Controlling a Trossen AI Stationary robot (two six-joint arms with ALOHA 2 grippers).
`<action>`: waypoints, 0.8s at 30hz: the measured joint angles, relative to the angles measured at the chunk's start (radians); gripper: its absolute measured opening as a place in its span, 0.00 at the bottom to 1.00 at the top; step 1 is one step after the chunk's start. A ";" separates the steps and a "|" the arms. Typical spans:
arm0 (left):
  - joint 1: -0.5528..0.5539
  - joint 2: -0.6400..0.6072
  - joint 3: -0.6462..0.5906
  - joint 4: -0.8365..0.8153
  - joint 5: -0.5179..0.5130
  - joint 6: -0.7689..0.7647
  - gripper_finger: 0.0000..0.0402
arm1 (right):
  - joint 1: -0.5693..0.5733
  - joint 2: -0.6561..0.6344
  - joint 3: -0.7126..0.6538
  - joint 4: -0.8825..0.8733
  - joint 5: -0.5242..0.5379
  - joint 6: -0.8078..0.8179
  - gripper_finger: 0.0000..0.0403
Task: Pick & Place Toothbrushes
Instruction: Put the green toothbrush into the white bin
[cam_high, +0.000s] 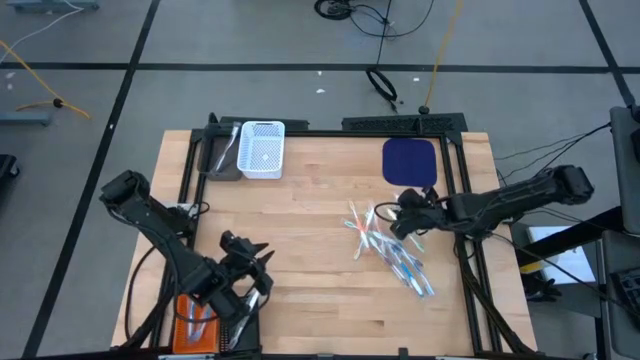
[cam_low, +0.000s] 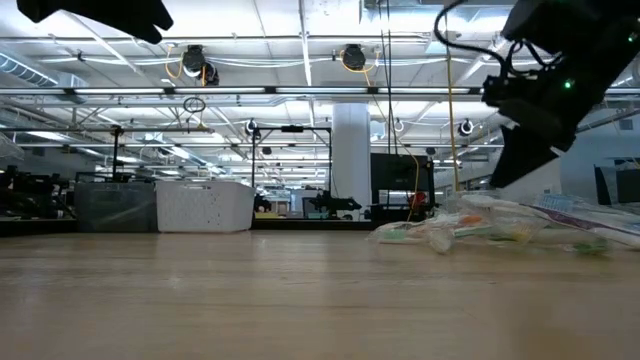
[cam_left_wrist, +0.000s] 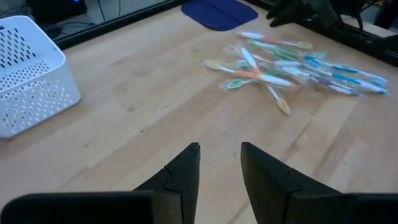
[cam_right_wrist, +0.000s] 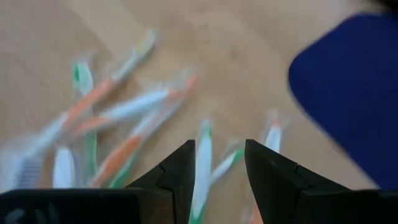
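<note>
I have the right gripper (cam_high: 408, 218) hovering over the far end of the toothbrushes (cam_high: 390, 250), its fingers (cam_right_wrist: 177, 171) narrowly parted with nothing between them. The toothbrushes lie in a loose heap on the table (cam_high: 310, 290), just below the blue mat (cam_high: 410, 160) in the high view and well apart from the white basket (cam_high: 262, 150). My left gripper (cam_high: 250, 262) waits far from the heap, narrowly parted and empty, beside an orange bin (cam_high: 192, 325).

Count from my station
I see roughly a dozen toothbrushes (cam_high: 388, 248) beside one blue mat (cam_high: 410, 161), and two baskets (cam_high: 262, 150).
</note>
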 joint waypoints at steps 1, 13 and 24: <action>0.002 0.000 0.000 0.004 0.000 0.002 0.29 | -0.011 0.000 -0.011 0.002 -0.021 0.001 0.32; 0.023 0.000 0.000 0.146 0.001 0.201 0.29 | -0.119 0.000 -0.152 0.245 -0.228 -0.056 0.32; 0.033 0.001 0.001 0.162 0.002 0.226 0.29 | -0.149 0.000 -0.191 0.278 -0.255 -0.101 0.32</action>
